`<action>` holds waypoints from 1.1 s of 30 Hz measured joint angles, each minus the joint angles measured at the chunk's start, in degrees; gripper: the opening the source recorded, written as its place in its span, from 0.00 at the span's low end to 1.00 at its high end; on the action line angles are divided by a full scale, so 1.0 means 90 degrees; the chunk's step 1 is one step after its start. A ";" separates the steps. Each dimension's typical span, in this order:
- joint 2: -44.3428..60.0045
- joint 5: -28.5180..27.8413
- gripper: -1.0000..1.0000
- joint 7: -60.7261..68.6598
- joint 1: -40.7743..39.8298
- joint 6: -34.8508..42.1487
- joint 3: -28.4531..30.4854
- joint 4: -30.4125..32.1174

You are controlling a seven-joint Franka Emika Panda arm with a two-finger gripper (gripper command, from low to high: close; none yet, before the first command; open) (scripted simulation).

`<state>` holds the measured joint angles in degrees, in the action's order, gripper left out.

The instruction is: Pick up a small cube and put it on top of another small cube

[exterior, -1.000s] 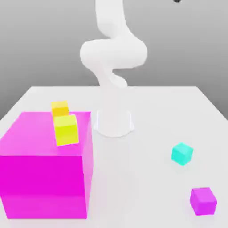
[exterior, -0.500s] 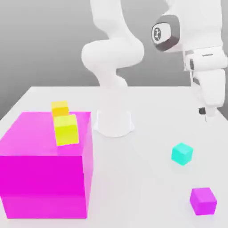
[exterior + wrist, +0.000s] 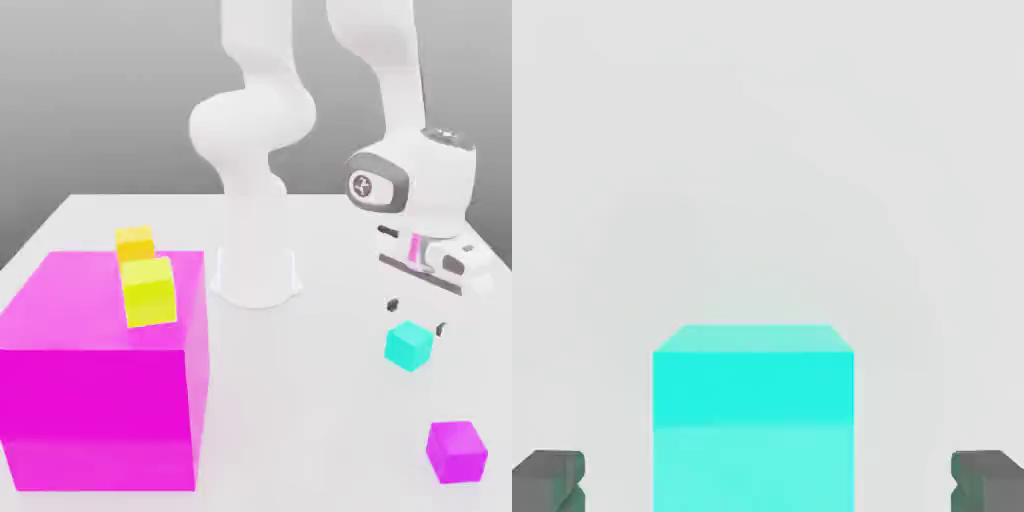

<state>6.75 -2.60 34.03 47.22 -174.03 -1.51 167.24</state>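
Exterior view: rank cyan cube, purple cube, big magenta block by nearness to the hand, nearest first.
1. Cyan cube: right at the hand, just below its fingertips.
2. Purple cube: near the view's lower right corner.
3. Magenta block: across at the view's left.

A pale table point(image 3: 310, 400) bears a magenta block, cyan cube and purple cube.

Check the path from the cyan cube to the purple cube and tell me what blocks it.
Nothing visible stands between the cyan cube and the purple cube; only bare table lies between them.
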 joint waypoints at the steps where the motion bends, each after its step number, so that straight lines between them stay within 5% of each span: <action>1: 0.0229 -0.0028 0.50 -0.0019 0.0052 -0.0187 0.0061 -0.0038; 2: 0.0459 -0.0038 0.50 -0.0020 0.0089 -0.0382 0.0102 -0.0075; 3: 0.0648 -0.0040 0.00 -0.0019 0.0122 -0.0538 0.0138 -0.0106; 10: 0.0674 -0.0054 0.00 -0.0028 0.0139 -0.0546 0.0156 -0.0110; 18: -0.0997 0.0286 0.00 0.0213 0.0112 0.0841 0.0035 0.0173; 33: 0.0146 0.0539 0.00 -0.2636 -0.1028 0.2878 0.0903 -0.2996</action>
<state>8.06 2.25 10.31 37.97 -148.13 6.62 140.28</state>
